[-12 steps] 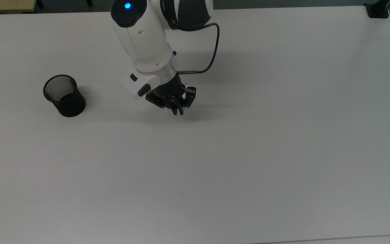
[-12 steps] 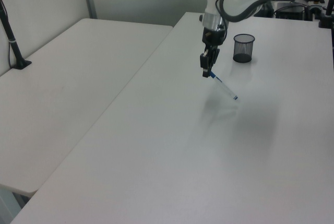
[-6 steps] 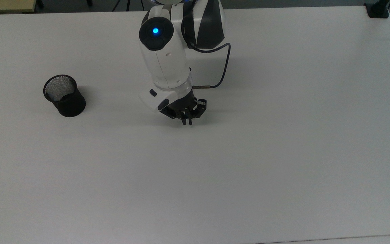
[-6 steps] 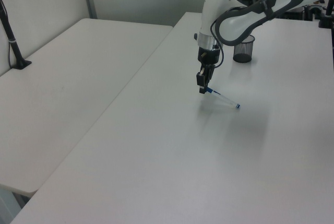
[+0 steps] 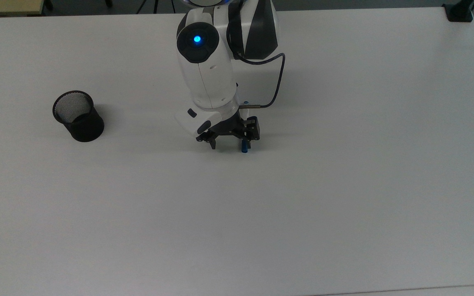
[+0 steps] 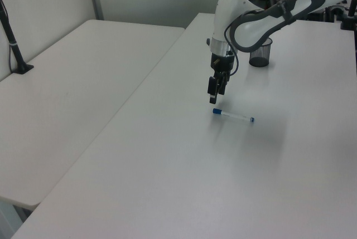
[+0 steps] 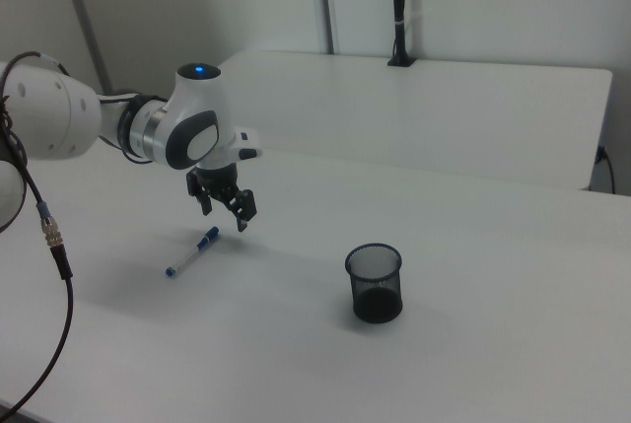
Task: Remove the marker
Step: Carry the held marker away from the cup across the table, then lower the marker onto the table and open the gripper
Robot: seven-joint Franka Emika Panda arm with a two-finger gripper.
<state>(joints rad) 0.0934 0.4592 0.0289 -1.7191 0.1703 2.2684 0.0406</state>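
Item: marker (image 6: 233, 116), lying flat on the white table (image 5: 344, 185), well apart from the mesh cup (image 5: 78, 116). We found the gripper (image 7: 225, 206) spread wide and empty just above its blue-capped end, the barrel's long axis running away beneath the arm.

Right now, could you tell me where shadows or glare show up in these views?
Top view: the arm throws a soft shadow onto the table beside the tool. Left view: a faint grey shadow lies by the marker. Right view: the mesh cup casts little shadow; no harsh glare.
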